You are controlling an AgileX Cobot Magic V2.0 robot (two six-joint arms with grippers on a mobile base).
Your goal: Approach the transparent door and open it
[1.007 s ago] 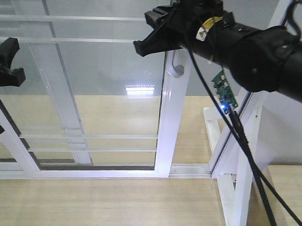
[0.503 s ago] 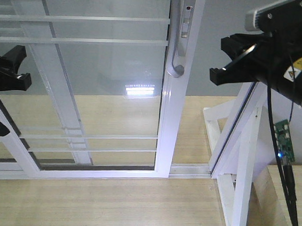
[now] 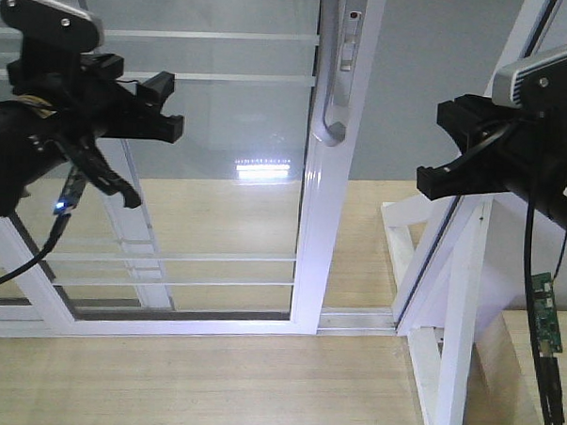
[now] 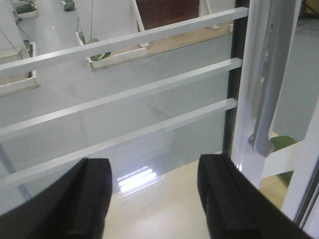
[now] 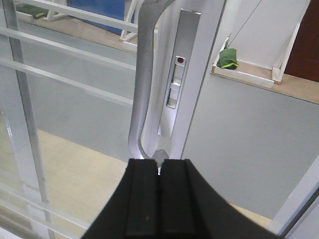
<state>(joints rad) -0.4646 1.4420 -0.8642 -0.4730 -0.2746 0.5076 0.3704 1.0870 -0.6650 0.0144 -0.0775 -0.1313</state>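
My right claw (image 5: 159, 196), pinched shut on nothing, had pulled back right of the grey pull handle (image 3: 331, 111); my left claw (image 4: 154, 172), spread wide, had swung in before the transparent door (image 3: 219, 172), which stood unmoved, still unopened.

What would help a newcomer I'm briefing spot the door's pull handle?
Find the transparent door, the tall glass panel with thin white bars. Its right-hand white frame carries the grey pull handle; unlike the flat latch plate beside it, it curves outward.
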